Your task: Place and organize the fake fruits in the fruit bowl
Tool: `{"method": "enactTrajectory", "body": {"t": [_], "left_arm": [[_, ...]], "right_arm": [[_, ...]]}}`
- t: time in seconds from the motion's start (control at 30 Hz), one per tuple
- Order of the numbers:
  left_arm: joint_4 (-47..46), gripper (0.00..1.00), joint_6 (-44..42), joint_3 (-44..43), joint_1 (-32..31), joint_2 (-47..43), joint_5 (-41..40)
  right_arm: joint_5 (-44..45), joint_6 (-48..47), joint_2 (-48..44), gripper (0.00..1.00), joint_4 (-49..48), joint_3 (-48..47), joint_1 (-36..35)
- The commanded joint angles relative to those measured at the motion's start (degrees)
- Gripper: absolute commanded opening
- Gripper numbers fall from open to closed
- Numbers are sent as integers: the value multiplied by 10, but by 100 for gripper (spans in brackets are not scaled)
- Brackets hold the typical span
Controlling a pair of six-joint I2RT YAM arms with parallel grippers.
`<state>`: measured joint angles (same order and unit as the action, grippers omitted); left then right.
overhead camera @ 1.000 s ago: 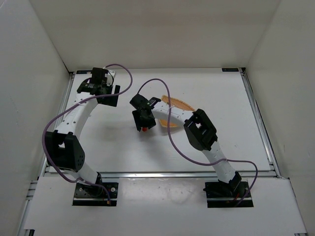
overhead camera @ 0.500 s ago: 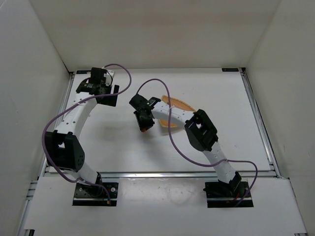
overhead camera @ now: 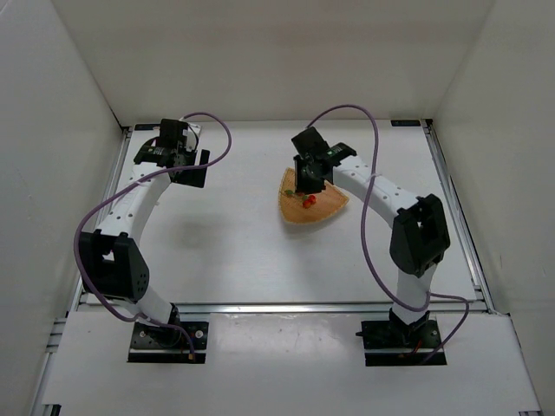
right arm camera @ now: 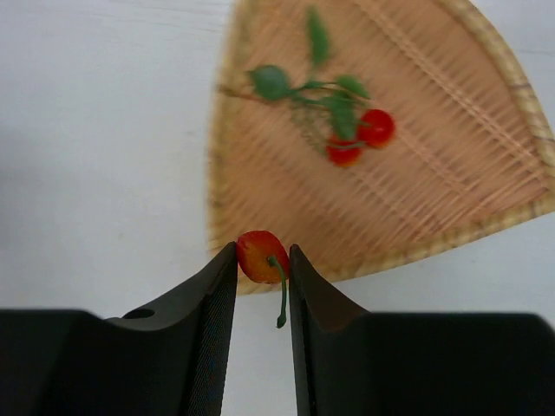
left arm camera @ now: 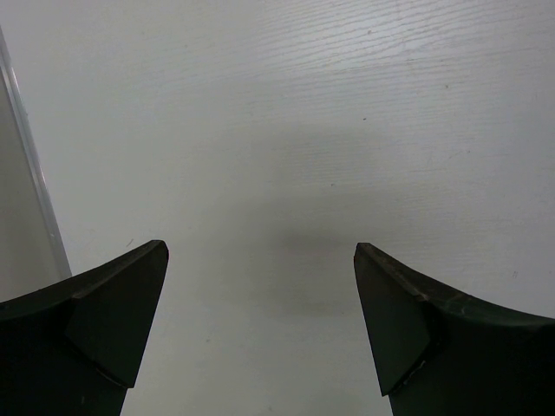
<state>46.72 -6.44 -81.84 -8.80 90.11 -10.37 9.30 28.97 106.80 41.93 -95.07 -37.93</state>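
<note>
White table (overhead camera: 217, 234), cherry (right arm camera: 258, 256) half-hidden between right jaws

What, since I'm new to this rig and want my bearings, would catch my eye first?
The right gripper pinches a single red cherry at the edge of the wicker basket, mid-table. A leafy cherry cluster already lies inside the basket. The left gripper hangs open over the white table at the far left.
</note>
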Motion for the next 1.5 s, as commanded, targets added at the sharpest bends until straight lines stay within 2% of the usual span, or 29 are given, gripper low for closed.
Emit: {"method": "enactTrajectory", "body": {"t": [0.0,0.07,0.17,0.2,0.3,0.33,0.5,0.6,0.63,0.7,0.73,0.83,0.93,1.1,1.47], "left_arm": [[-5,99,0,4,3,-21,-11],[-5,99,0,4,3,-21,-11],[-5,99,0,4,3,-21,-11],[0,99,0,4,3,-21,-11],[0,99,-5,4,3,-21,-11],[0,99,-5,4,3,-21,-11],[0,99,-5,9,3,-27,-22],[0,99,-5,9,14,-27,-22],[0,99,0,9,22,-27,-15],[0,99,5,9,31,-27,-10],[0,99,5,9,40,-27,-10],[0,99,5,15,46,-27,-4],[0,99,5,21,46,-27,-9],[0,99,11,21,46,-32,-14],[0,99,11,27,46,-37,-14]], "right_arm": [[4,-15,32,14,22,16,8],[4,-15,39,18,22,11,14],[-3,-15,45,51,34,-3,19],[-9,-21,45,71,34,-10,19],[9,-21,20,96,39,-10,19],[16,-16,10,100,39,-10,19],[29,-10,-89,100,45,42,77],[19,-5,-149,100,45,112,158],[8,-5,-164,100,37,134,212],[-33,-5,-203,100,28,176,270],[-67,-5,-220,100,28,213,326],[-87,-13,-244,100,23,256,411],[-100,-32,-259,100,17,298,457],[-111,-37,-259,100,17,315,496],[-121,-37,-269,100,11,331,496]]}}
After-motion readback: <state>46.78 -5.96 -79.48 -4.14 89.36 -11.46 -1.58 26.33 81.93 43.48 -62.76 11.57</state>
